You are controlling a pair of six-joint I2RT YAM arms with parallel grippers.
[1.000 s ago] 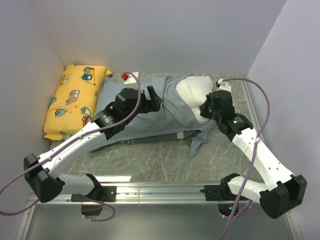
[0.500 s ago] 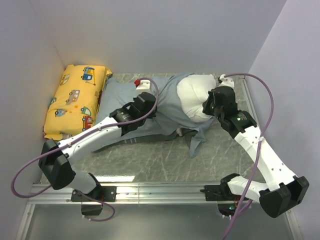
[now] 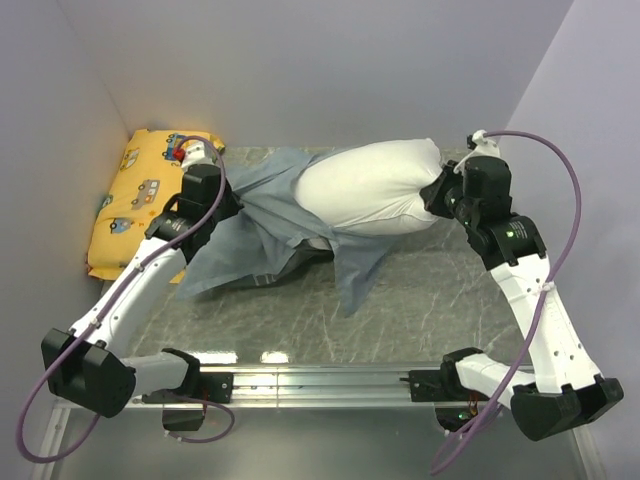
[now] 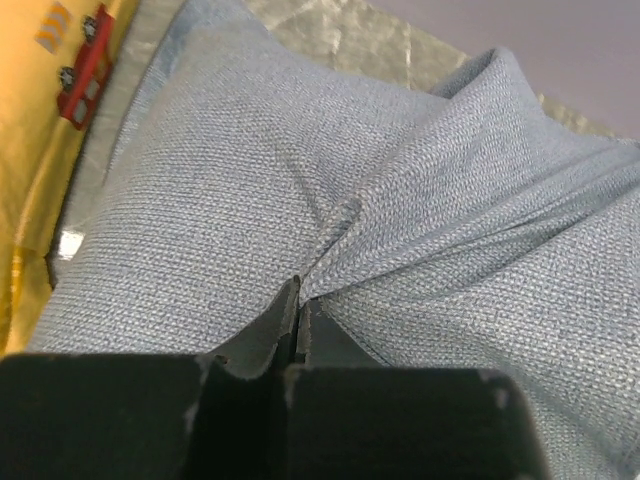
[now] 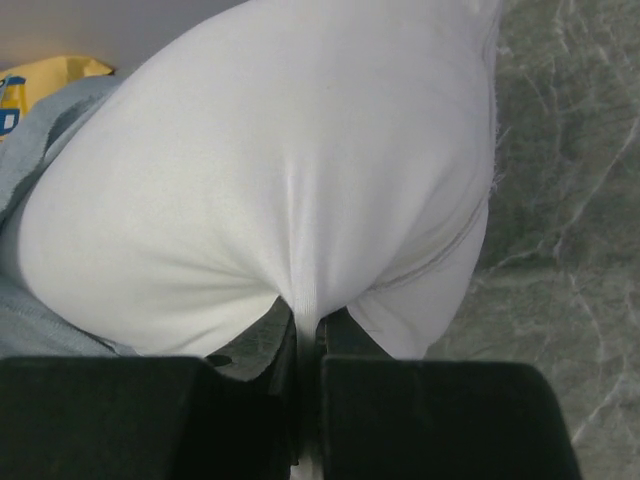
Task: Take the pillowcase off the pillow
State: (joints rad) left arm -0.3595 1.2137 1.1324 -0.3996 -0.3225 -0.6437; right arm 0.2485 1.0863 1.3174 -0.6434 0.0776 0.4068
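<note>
Top view: the plump, plain white rectangular pillow (image 3: 375, 188) lies at the back right of the grey marbled worktop (image 3: 430, 300). Most of it is bare. Only its left end sits inside the soft blue-grey fabric pillowcase (image 3: 250, 225), which is drawn taut leftward toward the yellow cartoon-car cushion (image 3: 125, 205). I judge the removal well over half done; that last end has yet to clear the cover's mouth. The left tool (image 3: 222, 212) is at the cover and the right tool (image 3: 438, 193) at the pillow's right end, but neither grip reads from here.

Left wrist view: this supplies the missing detail. The 2 fingers are shut tight on a pinched ridge of pillowcase weave, with folds fanning out from it.

Right wrist view: the right tool is clamped on a fold of the pillow's white cloth near its end seam. Bare worktop shows to the right. How much pillow is covered cannot be told here.
</note>
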